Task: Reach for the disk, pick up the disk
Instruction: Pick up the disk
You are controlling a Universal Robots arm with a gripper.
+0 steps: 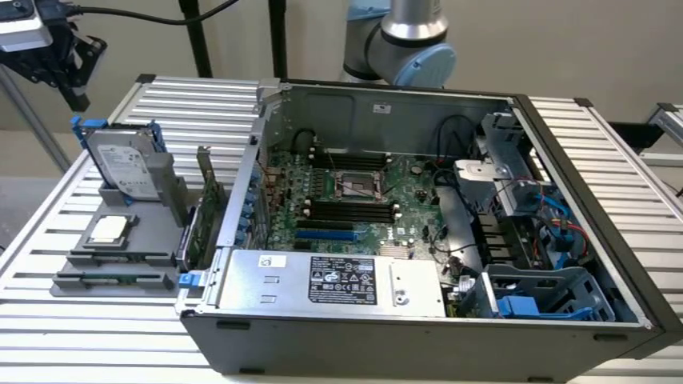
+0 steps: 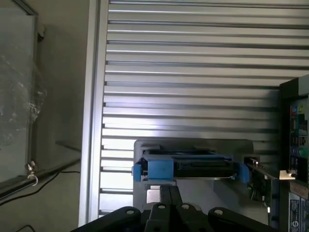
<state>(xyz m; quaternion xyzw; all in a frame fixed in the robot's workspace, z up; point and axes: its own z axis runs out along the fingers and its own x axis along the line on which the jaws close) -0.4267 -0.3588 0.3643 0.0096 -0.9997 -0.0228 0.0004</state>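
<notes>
**Workpiece position.** The disk point(image 1: 121, 164) stands on edge in a slot of the grey fixture point(image 1: 160, 210). It leans slightly back, with its white label facing the camera. In the exterior view it lies at about 9 o'clock from the open computer case point(image 1: 427, 330), just beside the case's side wall but outside it. Blue carrier rails frame the disk's long edges. The fixture rests on the slatted table point(image 1: 96, 344). A small square chip point(image 1: 110, 230) sits in its own recess at about 6 o'clock from the disk.

**Reason for this placement.** Standing in the slot, the disk has its upper edge and both flat faces exposed. This probably allows a grasp from above without the table or the case getting in the way. The slot also appears to fix where the disk sits.

**Gripper position.** In the exterior view the gripper point(image 1: 75, 88) hangs at about 11 o'clock from the disk, above it and only slightly apart from it, touching nothing. The wrist view looks down onto the disk's upper blue-railed edge. This suggests the tool is lined up roughly over the workpiece.

**Gripper state.** The pincer is pressed together. It carries nothing.

**Task status.** The reach appears to be under way. The disk is seated in the fixture and has not been grasped.
</notes>
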